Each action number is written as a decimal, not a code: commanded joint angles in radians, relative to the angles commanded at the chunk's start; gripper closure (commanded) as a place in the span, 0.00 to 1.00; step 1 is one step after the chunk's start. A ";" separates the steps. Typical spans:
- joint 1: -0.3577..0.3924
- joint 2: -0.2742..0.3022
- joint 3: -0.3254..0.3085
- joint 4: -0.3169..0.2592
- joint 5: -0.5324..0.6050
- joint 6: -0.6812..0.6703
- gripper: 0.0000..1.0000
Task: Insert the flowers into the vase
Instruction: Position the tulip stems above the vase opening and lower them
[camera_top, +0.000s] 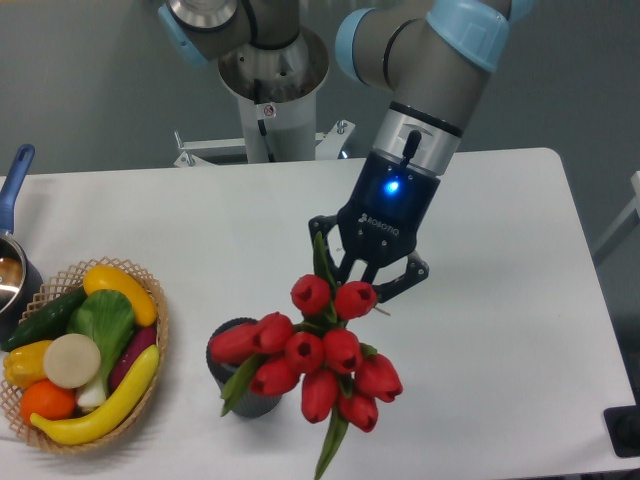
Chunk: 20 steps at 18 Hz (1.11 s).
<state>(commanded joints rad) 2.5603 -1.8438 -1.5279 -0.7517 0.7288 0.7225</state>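
1. Over the white table (500, 200), the big grey and blue robot arm (420, 90) reaches down from 12 o'clock toward the middle.
2. The wicker basket (155, 300) of fruit and vegetables sits at 9 o'clock, well apart from the arm. A pot with a blue handle (18, 165) peeks in at the left edge.
3. The flowers (310, 355) hang in the air at about 6 o'clock, red buds low and toward the camera. The stems go up into the gripper. The bunch is tilted, not straight up.
4. The vase (240, 400) stands upright on the table at about 7 o'clock. The leftmost buds and a leaf cover most of its mouth from this view.
5. The gripper (365, 275) is closed on the green stems and carries the whole bunch. Nothing else touches it.
6. The job looks about half done. The flowers are picked up and brought near the vase. They are not in it yet. I think the stem ends must point down into the mouth first, so the bunch needs turning and lowering.
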 joint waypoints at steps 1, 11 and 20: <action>-0.002 -0.002 0.000 0.002 -0.021 -0.002 1.00; -0.028 -0.031 0.006 0.060 -0.161 -0.012 1.00; -0.055 -0.063 0.018 0.107 -0.296 -0.011 1.00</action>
<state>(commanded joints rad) 2.5050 -1.9067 -1.5094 -0.6443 0.4326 0.7118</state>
